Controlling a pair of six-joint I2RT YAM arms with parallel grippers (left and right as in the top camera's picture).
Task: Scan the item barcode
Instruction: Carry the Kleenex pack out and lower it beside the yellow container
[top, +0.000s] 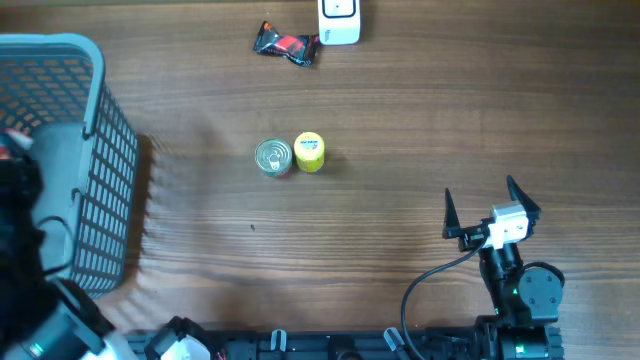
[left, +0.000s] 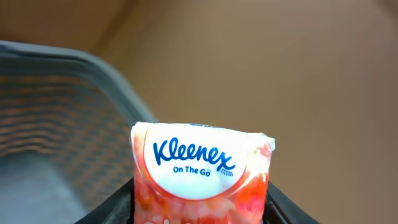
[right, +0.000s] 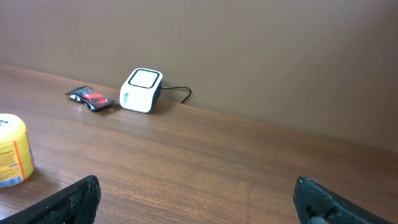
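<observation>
We found a broad stretch of bare table (top: 400, 120) between the right hand (top: 482, 192), whose jaws stood wide, and the nearest obstacles: a can (top: 273, 157) and a yellow tub (top: 309, 151) just beside each other mid-table. Well beyond them, at the far edge, the scanner (top: 339, 20) and a snack packet (top: 285, 44) sat close together, with open wood between the two pairs. The basket (top: 110, 190) walled off the left side, and a tissue pack (left: 202, 168) filled the left hand (left: 202, 214), near the basket's wall
</observation>
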